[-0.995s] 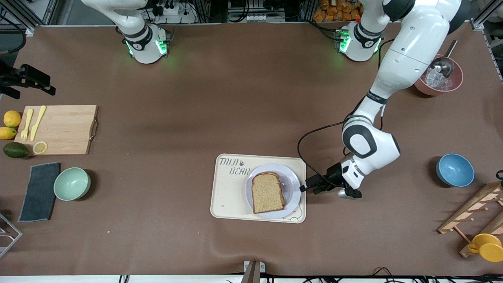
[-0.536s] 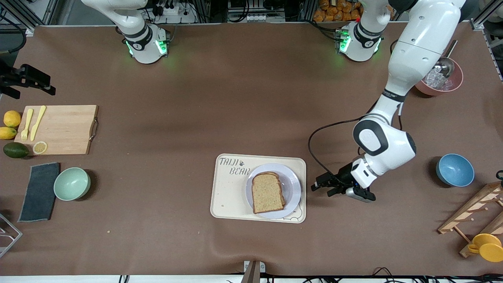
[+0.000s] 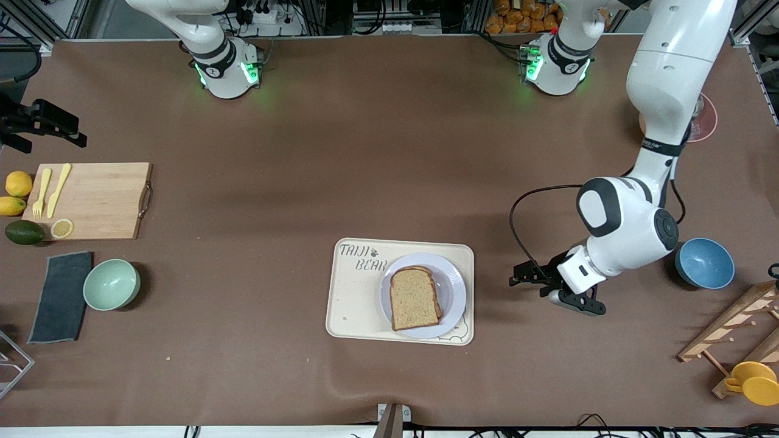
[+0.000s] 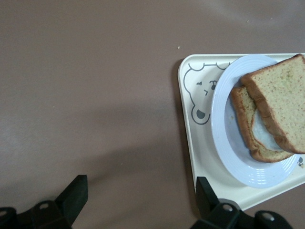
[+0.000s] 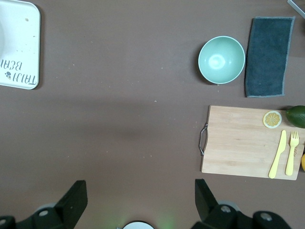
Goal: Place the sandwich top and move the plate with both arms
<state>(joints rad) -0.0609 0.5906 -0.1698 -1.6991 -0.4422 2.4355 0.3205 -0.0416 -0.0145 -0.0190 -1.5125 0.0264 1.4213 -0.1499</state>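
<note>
On plate (image 3: 455, 286), resting on tray (image 3: 356, 304): sandwich top (image 3: 415, 298), skewed over lower slice; may slide if plate tilts. Left gripper (image 3: 528, 281) over bare table beside tray, spread wide, empty. Right gripper (image 5: 138, 200) waiting, spread wide

Two bread slices sit stacked on one plate (image 3: 455, 286): the sandwich top (image 3: 415, 298) and one lower slice (image 4: 244, 119) under it. One cream tray (image 3: 356, 298) carries that plate. Toward the right arm's end from the tray: one cutting board (image 3: 97, 198), one fork (image 3: 41, 193), one knife (image 3: 59, 189), two lemons (image 3: 18, 183), one avocado (image 3: 24, 232), one lemon slice (image 3: 61, 228), one green bowl (image 3: 111, 284), one grey cloth (image 3: 61, 296). Toward the left arm's end: one blue bowl (image 3: 705, 263), one pink bowl (image 3: 706, 125).
</note>
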